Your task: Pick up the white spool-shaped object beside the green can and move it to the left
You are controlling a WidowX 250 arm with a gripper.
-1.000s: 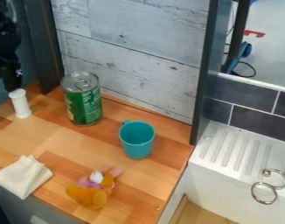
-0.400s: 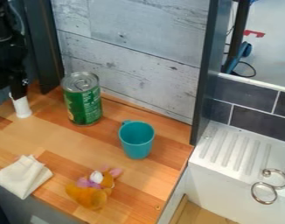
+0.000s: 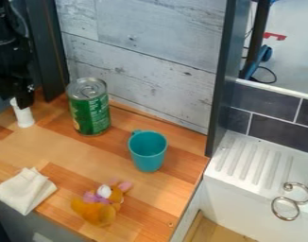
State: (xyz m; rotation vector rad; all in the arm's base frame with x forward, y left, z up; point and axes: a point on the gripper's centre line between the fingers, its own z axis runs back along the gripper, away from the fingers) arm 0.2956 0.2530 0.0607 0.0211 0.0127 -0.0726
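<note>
Gripper [image 3: 25, 102] hangs close by the narrow white cylinder [image 3: 22, 115]; jaw state cannot be determined. Sideways contact could topple it toward the can [image 3: 89, 109], at three o'clock.

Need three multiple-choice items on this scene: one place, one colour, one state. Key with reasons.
1. Where is the black gripper?
A) over the sink
B) at the view's left
C) over the plush toy

2. What colour is the handled mug?
A) teal
B) red
C) yellow

3. How is the green metal can placed?
A) on its side
B) upside down in the mug
C) upright

Key:
1 B: it hangs by the narrow white cylinder.
2 A: its wall and rim are blue-green.
3 C: its round lid faces up.
</note>
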